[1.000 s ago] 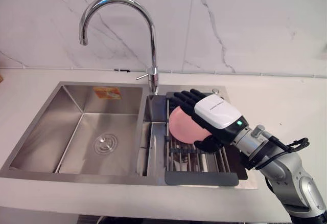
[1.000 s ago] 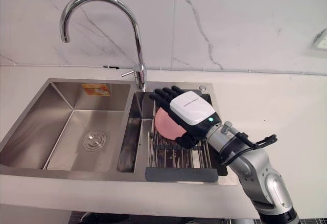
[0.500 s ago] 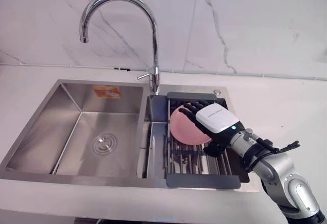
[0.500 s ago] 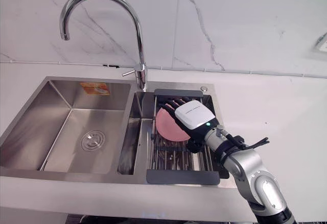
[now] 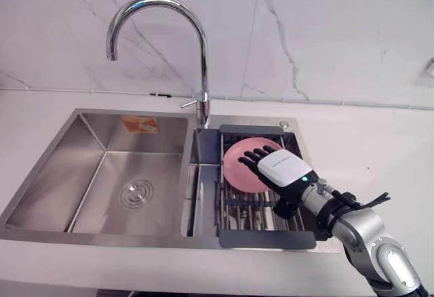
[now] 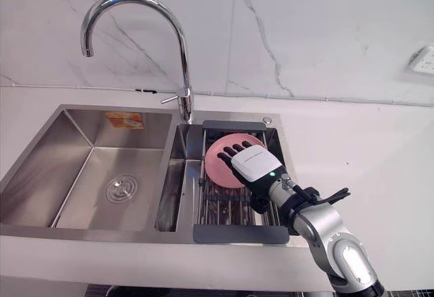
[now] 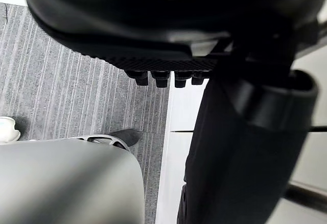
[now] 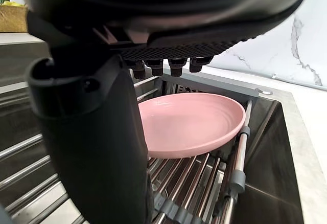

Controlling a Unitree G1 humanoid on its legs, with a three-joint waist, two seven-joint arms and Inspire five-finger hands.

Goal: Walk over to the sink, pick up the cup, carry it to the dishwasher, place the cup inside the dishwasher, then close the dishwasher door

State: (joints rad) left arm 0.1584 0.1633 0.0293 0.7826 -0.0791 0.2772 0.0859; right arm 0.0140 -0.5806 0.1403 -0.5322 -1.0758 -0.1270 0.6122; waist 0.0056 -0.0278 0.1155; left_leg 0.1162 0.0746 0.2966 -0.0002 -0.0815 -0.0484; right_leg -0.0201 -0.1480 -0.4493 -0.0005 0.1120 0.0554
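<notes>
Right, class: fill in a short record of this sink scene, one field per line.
Item: pink dish, lying on the rack
Support: dish rack across the sink's right basin
Active: right hand, fingers straight, over the dish
Idle: left hand, relaxed, in the left wrist view
Fixture: tap behind the basins

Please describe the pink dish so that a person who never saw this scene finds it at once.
Start at the steel double sink; its right basin holds a dark-framed wire rack. The pink dish lies on that rack's far half, under the right robot hand. It is the only round, pink thing among grey metal.
</notes>
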